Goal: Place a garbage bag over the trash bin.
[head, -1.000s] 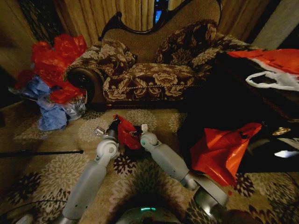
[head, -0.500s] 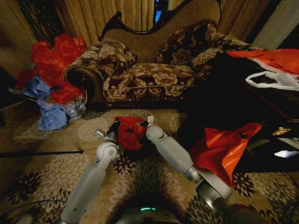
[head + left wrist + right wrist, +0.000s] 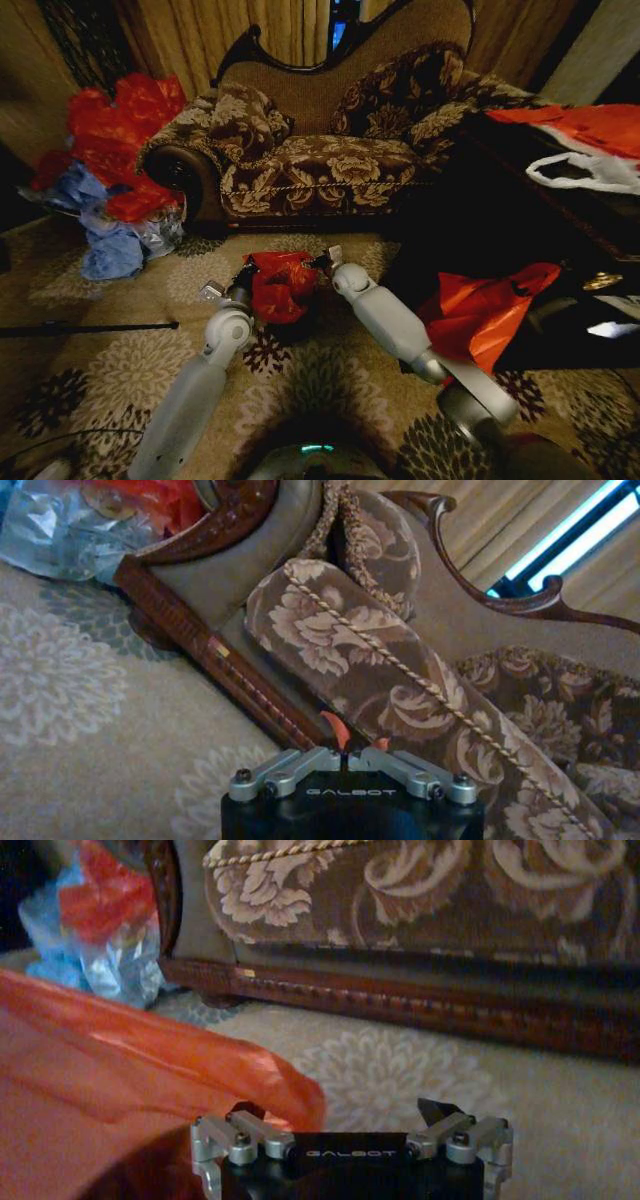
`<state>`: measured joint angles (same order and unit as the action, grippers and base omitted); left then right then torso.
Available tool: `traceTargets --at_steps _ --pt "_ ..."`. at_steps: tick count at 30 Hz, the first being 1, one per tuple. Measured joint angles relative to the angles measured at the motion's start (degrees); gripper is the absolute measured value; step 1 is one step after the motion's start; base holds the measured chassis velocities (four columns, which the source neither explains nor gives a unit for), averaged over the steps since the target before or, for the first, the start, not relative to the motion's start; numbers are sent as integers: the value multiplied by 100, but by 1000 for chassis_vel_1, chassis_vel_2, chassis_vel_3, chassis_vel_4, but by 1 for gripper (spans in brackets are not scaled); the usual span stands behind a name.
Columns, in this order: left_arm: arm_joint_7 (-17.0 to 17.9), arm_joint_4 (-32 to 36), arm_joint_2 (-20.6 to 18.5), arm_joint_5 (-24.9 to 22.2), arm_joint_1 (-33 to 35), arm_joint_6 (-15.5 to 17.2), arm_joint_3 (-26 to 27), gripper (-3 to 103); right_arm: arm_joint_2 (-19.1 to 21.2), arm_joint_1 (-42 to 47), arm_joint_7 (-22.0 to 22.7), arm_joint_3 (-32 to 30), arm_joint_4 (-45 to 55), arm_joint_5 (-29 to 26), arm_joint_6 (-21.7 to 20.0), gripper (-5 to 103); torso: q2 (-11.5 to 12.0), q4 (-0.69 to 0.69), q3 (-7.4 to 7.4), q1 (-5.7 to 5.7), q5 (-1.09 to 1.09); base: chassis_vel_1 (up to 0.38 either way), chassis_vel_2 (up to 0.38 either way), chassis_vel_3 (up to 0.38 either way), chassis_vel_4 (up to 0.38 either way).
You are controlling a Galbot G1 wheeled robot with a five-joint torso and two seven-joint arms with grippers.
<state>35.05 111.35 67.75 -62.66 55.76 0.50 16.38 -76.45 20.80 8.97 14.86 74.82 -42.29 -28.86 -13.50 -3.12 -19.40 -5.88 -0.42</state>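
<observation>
Since a second ago the right gripper (image 3: 322, 262) has swung outward and the garbage bag (image 3: 280, 286) has spread wider between the two arms. From the head, it hangs low over the carpet (image 3: 120, 370) before the sofa (image 3: 330, 150), the left gripper (image 3: 243, 277) at its other edge; the trash bin under it cannot be made out. At the left wrist, jaws pinch shut on a red sliver of bag (image 3: 337, 731). At the right wrist, fingers (image 3: 436, 1111) stand apart, red plastic (image 3: 110, 1080) draped beside one
</observation>
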Motion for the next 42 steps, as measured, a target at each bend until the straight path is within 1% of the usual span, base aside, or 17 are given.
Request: traceTargets --at_steps 1,3,4,6,7,10,14,16,19,22,25,27,29,31,35,39,42 --pt "0 0 0 0 0 0 0 0 0 0 0 0 0 0 0 100 0 0 0 0 0 0 0 0 0" --pt "-3 -17 4 12 -6 -2 -3 0 85 160 653 -31 438 -819 -185 100 0 2 0 0 0 0 0 0 0" --pt "-3 -17 4 12 -6 -2 -3 0 85 160 653 -31 438 -819 -185 100 0 2 0 0 0 0 0 0 0" --pt "-3 -31 2 16 -19 -3 -2 0 225 402 1336 -165 1042 -1597 -379 100 0 1 0 0 0 0 0 0 0" --pt "-3 -31 2 16 -19 -3 -2 0 225 402 1336 -165 1042 -1597 -379 100 0 1 0 0 0 0 0 0 0" --pt "-9 -81 2 30 -42 -6 1 0 507 761 1886 -348 1958 -2309 -493 100 -1 -1 0 0 0 0 0 0 0" --pt "-10 -112 15 35 -66 -8 1 0 623 930 2095 -417 2404 -2562 -499 100 -1 0 1 0 0 0 0 0 0" --pt "-10 -146 21 45 -89 -9 1 0 746 1149 2252 -436 2924 -2808 -500 100 -1 0 0 0 0 0 0 0 0" --pt "-9 -182 22 57 -112 -10 1 0 853 1363 2267 -361 3359 -3018 -530 100 -1 -1 1 1 -1 0 0 0 0" --pt "-7 -216 28 71 -133 -12 5 0 848 1514 2189 -252 3539 -3048 -558 100 -2 -1 1 1 -1 0 0 0 0" --pt "0 -268 31 99 -169 -16 12 0 765 1645 2011 -82 3527 -2841 -565 100 -1 0 1 1 -1 0 0 0 0" --pt "3 -282 32 122 -190 -19 15 0 666 1713 1793 99 3282 -2526 -550 100 -1 0 1 0 -1 0 0 0 0" --pt "5 -282 32 124 -191 -20 16 0 640 1718 1736 133 3218 -2446 -531 100 -2 0 0 0 -1 0 0 0 0" --pt "13 -264 41 131 -184 -22 18 0 517 1682 1512 233 2888 -2119 -458 100 -1 0 0 0 -1 0 0 0 0" --pt "23 -217 50 137 -147 -23 23 0 347 1518 1313 314 2507 -1892 -364 100 -1 0 0 0 -1 0 0 0 0" --pt "35 -167 47 137 -105 -26 54 0 134 1360 1255 395 2191 -1808 -306 100 -1 1 0 0 -1 0 0 0 0" --pt "40 -143 33 137 -83 -27 76 0 74 1321 1238 479 2082 -1727 -246 94 -1 1 0 0 -1 0 0 0 0"
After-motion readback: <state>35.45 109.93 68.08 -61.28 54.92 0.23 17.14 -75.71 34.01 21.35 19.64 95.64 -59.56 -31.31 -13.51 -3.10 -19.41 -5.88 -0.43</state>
